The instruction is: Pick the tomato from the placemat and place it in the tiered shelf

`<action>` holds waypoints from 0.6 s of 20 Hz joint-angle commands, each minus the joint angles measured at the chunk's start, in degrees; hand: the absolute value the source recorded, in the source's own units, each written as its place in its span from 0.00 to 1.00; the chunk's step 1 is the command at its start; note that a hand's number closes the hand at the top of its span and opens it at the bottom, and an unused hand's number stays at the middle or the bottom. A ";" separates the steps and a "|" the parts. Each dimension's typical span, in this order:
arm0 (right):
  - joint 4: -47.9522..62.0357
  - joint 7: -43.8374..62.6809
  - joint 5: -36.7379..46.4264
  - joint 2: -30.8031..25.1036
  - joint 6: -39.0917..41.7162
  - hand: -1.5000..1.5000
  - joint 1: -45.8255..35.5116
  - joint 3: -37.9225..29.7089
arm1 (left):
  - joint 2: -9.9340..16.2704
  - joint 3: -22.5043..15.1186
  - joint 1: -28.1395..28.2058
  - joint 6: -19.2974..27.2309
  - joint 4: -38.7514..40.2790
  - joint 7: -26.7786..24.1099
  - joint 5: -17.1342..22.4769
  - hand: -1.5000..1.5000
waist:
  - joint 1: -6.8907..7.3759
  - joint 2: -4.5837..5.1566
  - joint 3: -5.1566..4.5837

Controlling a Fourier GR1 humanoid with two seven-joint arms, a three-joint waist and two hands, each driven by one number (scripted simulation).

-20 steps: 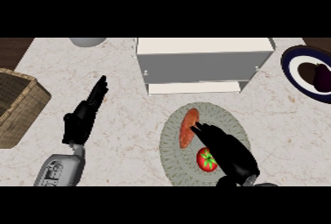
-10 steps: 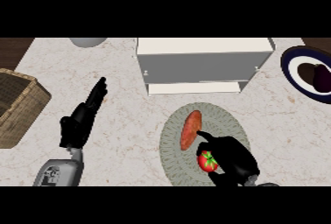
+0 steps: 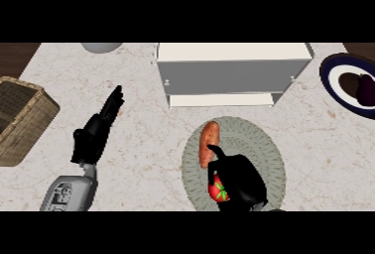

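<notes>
The red tomato [image 3: 219, 192] with a green stem lies on the round grey-green placemat [image 3: 265, 151] at the lower middle of the head view. My right hand [image 3: 240, 179] covers it from the right, fingers curled round it, so only its left side shows. An orange sweet potato [image 3: 210, 144] lies on the mat just beyond the hand. The white tiered shelf [image 3: 233, 72] stands behind the mat, its open front facing me. My left hand [image 3: 96, 133] rests open on the left, fingers straight and pointing away.
A wicker basket [image 3: 21, 118] sits at the left edge. A dark blue plate [image 3: 338, 84] holding a dark purple thing is at the right edge. A grey bowl [image 3: 101, 47] shows at the top left.
My right hand has moved left across the mat and closed its fingers over the tomato. The left hand has hardly moved.
</notes>
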 commanded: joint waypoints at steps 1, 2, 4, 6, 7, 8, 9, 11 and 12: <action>2.74 18.50 -0.85 3.99 -7.88 1.00 -1.37 6.52 | 0.10 -1.01 0.03 -1.24 -0.31 -0.41 0.03 0.50 | 1.43 0.41 0.12; 1.67 21.96 -1.01 4.03 -9.50 1.00 -1.41 6.72 | -0.85 -0.59 -0.02 0.04 0.70 -0.10 -0.03 0.50 | 1.29 0.46 0.07; 0.50 29.68 -3.06 4.10 -12.96 1.00 -3.70 12.33 | -0.36 -1.00 -0.26 -0.27 -0.02 -0.34 -0.51 0.50 | 2.16 0.29 0.09; 2.27 35.37 -4.65 4.14 -17.21 1.00 -7.59 15.55 | -2.01 -2.03 -1.46 0.18 0.44 0.15 -0.63 0.50 | 2.70 0.57 0.12; 1.79 38.75 -5.53 4.15 -20.69 1.00 -9.12 17.96 | -0.67 -0.73 -0.77 -0.61 0.21 0.08 0.24 0.50 | 2.85 0.44 0.12; 1.53 39.41 -7.10 4.16 -24.00 1.00 -11.37 18.63 | -0.88 -1.33 -1.74 -0.21 2.02 -0.41 -0.89 0.50 | 2.75 0.71 0.14; 2.13 41.74 -7.25 4.17 -26.25 1.00 -14.26 19.43 | -1.47 -1.88 -1.63 -0.37 1.66 -0.33 -0.72 0.50 | 3.08 0.64 0.13; -0.70 42.79 -8.37 4.18 -34.02 1.00 -15.46 20.38 | -1.70 -2.16 -0.95 -0.24 1.74 -0.35 -0.90 0.50 | 2.96 0.48 0.19; -2.74 43.95 -8.54 4.18 -36.93 1.00 -15.78 21.00 | -0.60 -1.36 -0.18 -1.52 1.47 -1.21 0.16 0.50 | 3.27 0.32 0.17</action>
